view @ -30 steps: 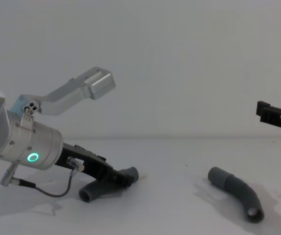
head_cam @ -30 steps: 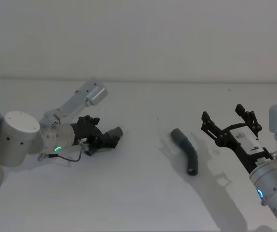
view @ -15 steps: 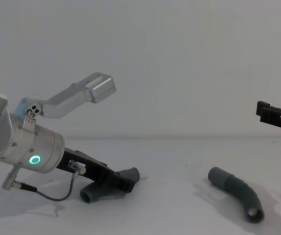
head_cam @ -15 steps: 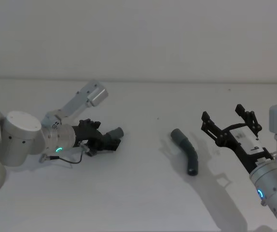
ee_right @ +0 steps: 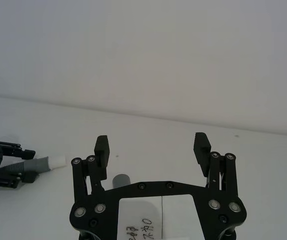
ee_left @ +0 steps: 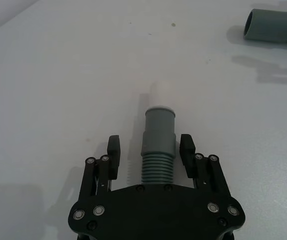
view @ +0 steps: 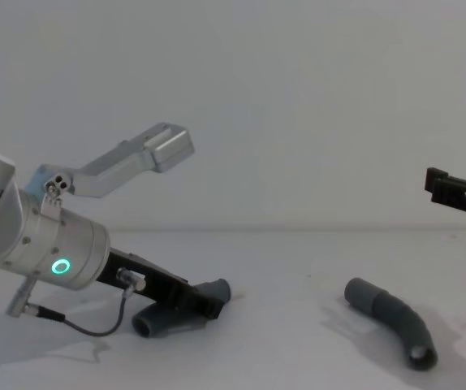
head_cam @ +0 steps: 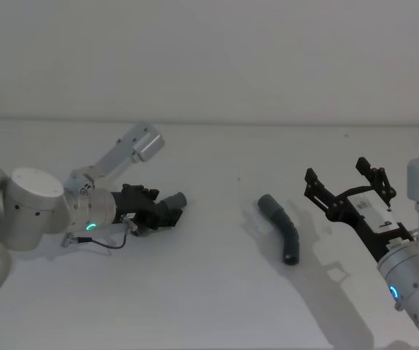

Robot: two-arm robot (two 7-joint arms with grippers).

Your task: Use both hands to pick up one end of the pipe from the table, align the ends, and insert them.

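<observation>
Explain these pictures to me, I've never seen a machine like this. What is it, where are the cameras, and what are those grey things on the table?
This is a robot with two arms, each ending in a black two-finger gripper. Two pictures come from cameras on its head and chest, two from cameras on its wrists. On the white table lie two curved grey hose pieces. The left gripper sits low, open around the white-tipped piece, not squeezing it. The right gripper hangs open in the air, near the other piece. Nothing is held yet.
</observation>
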